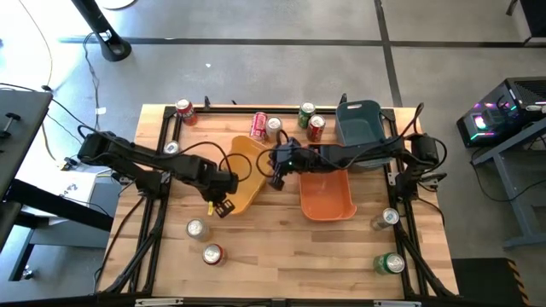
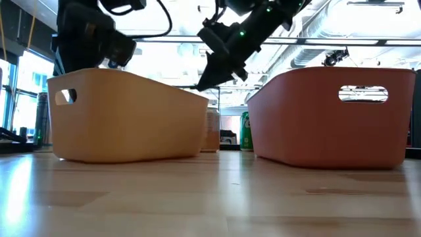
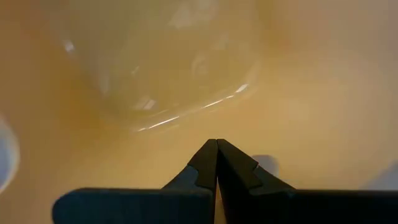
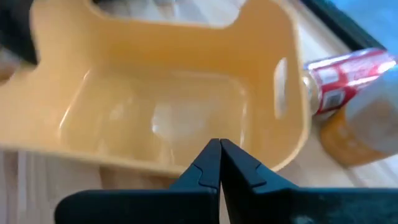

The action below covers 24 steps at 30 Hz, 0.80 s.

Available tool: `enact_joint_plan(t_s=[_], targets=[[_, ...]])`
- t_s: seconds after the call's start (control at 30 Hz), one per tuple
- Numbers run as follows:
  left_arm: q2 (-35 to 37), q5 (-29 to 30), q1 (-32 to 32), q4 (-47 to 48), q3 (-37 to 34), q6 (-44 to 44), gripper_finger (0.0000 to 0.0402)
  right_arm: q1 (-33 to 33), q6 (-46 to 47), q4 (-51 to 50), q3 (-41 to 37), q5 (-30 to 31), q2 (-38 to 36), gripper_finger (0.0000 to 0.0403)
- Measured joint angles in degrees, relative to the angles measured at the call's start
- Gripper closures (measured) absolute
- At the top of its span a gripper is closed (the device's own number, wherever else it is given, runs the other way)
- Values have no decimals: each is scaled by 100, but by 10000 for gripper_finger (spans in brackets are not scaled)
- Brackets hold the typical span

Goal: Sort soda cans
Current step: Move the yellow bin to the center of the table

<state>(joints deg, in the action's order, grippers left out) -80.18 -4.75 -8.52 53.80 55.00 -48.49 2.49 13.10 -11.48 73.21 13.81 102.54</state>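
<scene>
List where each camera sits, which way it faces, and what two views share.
High: overhead, facing straight down on table, both arms, three bins, scattered cans.
Low: table height, facing level past yellow bin and orange bin; arms enter from above.
Left wrist: over yellow bin's floor; shut left gripper.
Right wrist: above yellow bin; shut right gripper, red can.
Shared: every view shows the yellow bin.

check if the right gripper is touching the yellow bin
Apart. The right wrist view shows the shut right gripper hovering above the empty yellow bin, with the bin floor visible well below its tips.
</scene>
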Motion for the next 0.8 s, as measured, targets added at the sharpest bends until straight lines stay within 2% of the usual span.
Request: enact_joint_plan(t_s=[0.3, 0.37, 0.5, 0.57, 0.67, 0.8], targets=[[1, -29, -102, -1342, 1, 80, 401, 165, 180, 823, 0, 15, 90, 403], [61, -35, -93, -1383, 68, 230, 401, 167, 128, 853, 0, 13, 66, 403], [421, 10, 66, -870, 547, 641, 401, 165, 79, 822, 0, 8, -242, 403], [682, 350, 184, -452, 821, 873, 401, 165, 67, 775, 11, 7, -399, 403], [1089, 1157, 425, 371, 1074, 1143, 401, 143, 74, 558, 10, -31, -459, 403], [1339, 1367, 963, 1455, 1007, 1338, 401, -44, 416, -14, 10, -80, -417, 403]])
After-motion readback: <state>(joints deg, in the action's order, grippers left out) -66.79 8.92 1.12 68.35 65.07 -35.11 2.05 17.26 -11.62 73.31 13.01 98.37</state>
